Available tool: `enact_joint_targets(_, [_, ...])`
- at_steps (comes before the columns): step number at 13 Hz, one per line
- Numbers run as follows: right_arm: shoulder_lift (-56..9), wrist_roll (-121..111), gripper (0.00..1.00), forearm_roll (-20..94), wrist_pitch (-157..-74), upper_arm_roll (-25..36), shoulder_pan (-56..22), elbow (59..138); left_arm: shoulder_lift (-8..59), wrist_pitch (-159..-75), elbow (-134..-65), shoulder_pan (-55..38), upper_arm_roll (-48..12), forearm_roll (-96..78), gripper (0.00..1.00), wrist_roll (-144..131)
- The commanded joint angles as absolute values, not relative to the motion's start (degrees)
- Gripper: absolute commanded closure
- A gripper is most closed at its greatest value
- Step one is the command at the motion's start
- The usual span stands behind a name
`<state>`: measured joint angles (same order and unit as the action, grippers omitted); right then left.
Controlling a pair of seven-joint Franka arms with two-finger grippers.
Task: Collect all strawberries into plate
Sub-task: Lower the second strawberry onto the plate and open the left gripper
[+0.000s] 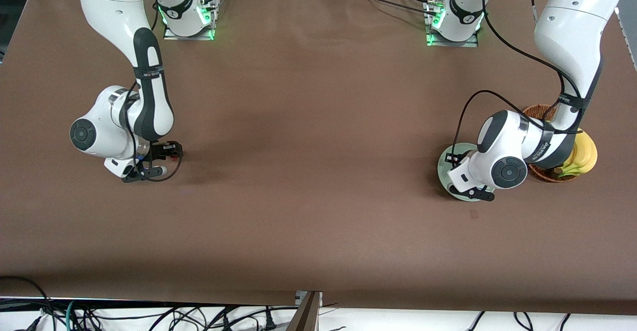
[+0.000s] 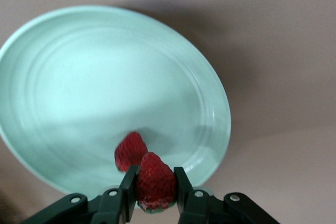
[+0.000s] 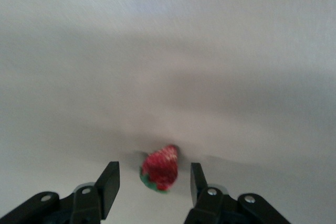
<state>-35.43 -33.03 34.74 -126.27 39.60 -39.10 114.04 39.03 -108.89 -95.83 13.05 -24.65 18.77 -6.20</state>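
in the front view we see the brown table [image 1: 308, 122] with the left arm reaching down over the pale green plate [image 1: 444, 164] at its own end of the table. the left gripper [image 1: 460, 164] hangs over the plate and hides most of it. just beside the plate stands a wicker basket [image 1: 537, 111] with bananas [image 1: 583, 156]. toward the right arm's end, the right gripper [image 1: 169, 156] is low over the bare cloth, with a bit of red showing at its tips.

in the left wrist view we see the left gripper [image 2: 156, 190] clenched on one strawberry [image 2: 155, 182], its dark fingers [image 2: 128, 187] pressed against both sides of the berry. it is over the plate [image 2: 63, 77], near the rim. a second strawberry [image 2: 128, 150] lies on the plate, just beside the held one.

in the right wrist view we see the right gripper [image 3: 152, 184] with its fingers [image 3: 109, 182] spread apart, released. a third strawberry [image 3: 160, 169] lies on the table between them, green top toward the camera, with a clear gap to each finger.
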Motion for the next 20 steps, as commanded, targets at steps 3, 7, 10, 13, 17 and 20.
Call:
enact_joint_targets(3, [-34.1,-34.19,0.52,35.77,-126.47,39.9,-39.64,116.98,39.02,-111.27,-96.68,14.33,-25.31,20.48,0.0,-3.6])
enact_joint_targets(7, [-34.1,-33.84,0.61,35.77,-126.39,39.99,-39.64,116.54,39.02,-111.27,-96.68,14.24,-25.31,20.48,0.0,-3.87])
enact_joint_targets(10, [-34.1,-33.58,0.57,35.77,-126.65,39.9,-39.64,116.46,39.02,-111.27,-96.68,14.24,-25.31,20.48,0.0,-4.04])
enact_joint_targets(13, [-34.19,-33.57,0.51,35.77,-126.82,39.9,-39.64,116.28,39.02,-111.27,-96.68,14.24,-25.31,20.39,0.0,-4.22])
enact_joint_targets(17, [-34.45,-33.49,0.47,35.86,-127.09,39.9,-39.64,115.93,39.02,-111.27,-96.68,14.24,-25.31,20.39,0.0,-4.22])
enact_joint_targets(20, [-34.8,-33.4,0.48,36.04,-127.18,39.9,-39.55,115.4,39.02,-111.27,-96.68,14.24,-25.31,20.39,0.0,-4.22])
